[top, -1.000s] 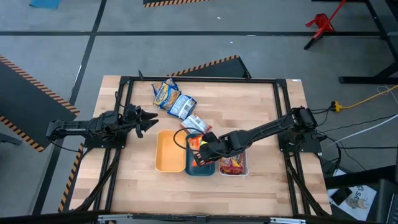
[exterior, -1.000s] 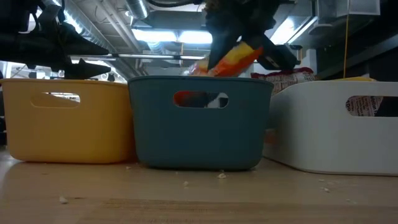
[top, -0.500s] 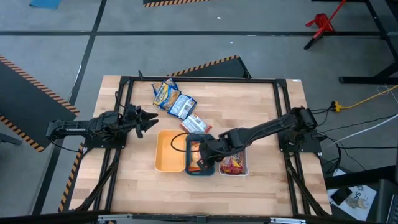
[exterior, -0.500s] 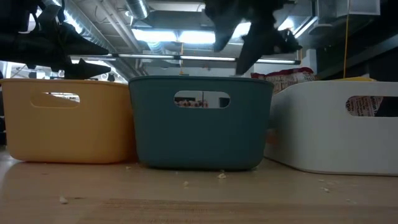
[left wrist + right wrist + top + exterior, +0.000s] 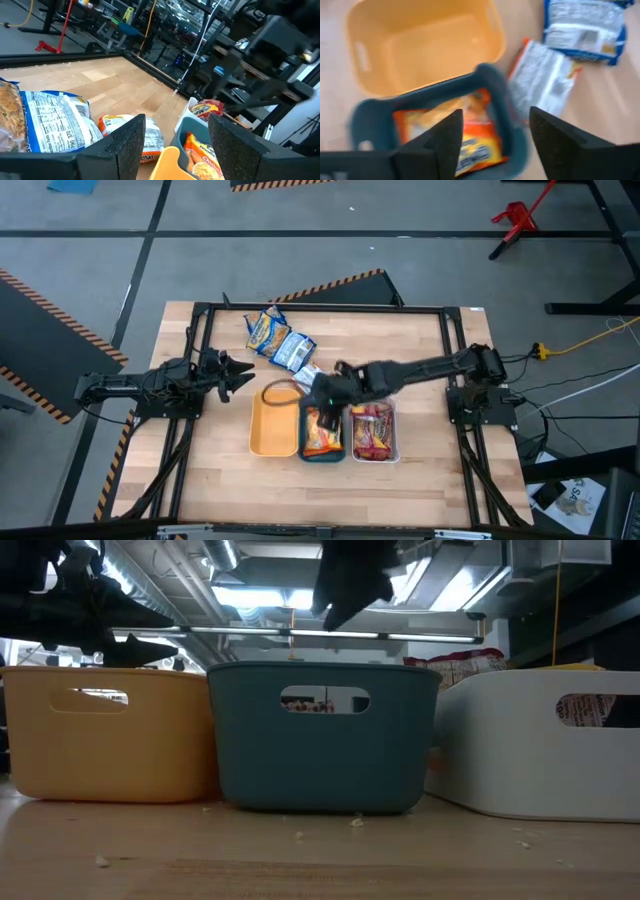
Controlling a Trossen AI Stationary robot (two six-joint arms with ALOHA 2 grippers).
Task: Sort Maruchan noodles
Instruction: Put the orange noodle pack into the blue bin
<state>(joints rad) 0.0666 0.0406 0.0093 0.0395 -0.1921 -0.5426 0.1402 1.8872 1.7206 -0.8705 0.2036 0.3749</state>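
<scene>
Now the right gripper (image 5: pixel 325 392) is hovering with its fingers spread and nothing between them, over the far rim of the teal tray (image 5: pixel 303 442). Directly beneath it, inside that tray, an orange noodle packet (image 5: pixel 470 131) is lying flat. Just beside the gripper toward the left arm, the yellow-orange tray (image 5: pixel 256 428) is sitting with no packet showing in it; on the gripper's other side, the white tray (image 5: pixel 393 442) is holding red-brown packets (image 5: pixel 370 430). Just beyond the fingertips, an orange-edged packet (image 5: pixel 540 82) is lying on the wooden table (image 5: pixel 420 350), and farther out a blue-white packet (image 5: pixel 294 350) and a yellow packet (image 5: pixel 263 331) are lying touching each other. Well apart, the left gripper (image 5: pixel 243 371) is waiting near the table's left edge, fingers parted and empty.
</scene>
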